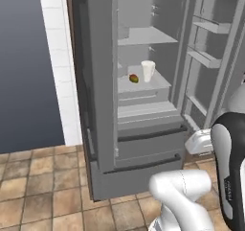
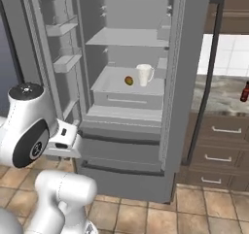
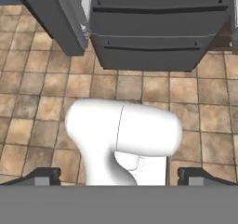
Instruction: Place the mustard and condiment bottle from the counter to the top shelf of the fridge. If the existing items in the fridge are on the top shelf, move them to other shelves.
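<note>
The fridge (image 1: 103, 144) stood open. On its middle shelf (image 2: 112, 88) lay the mango-like fruit (image 2: 129, 80), with the white cup (image 2: 144, 75) upright just beside it; the top shelf (image 2: 127, 37) was above. On the counter (image 2: 221, 96) stood the condiment bottle (image 2: 245, 91). The gripper (image 3: 119, 175) pointed at the tiled floor (image 3: 42, 102), jaws spread wide, holding nothing.

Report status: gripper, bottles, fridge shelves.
Gripper open, empty, aimed at floor. Condiment bottle on counter. Top shelf bare; fruit, cup one shelf down.
</note>
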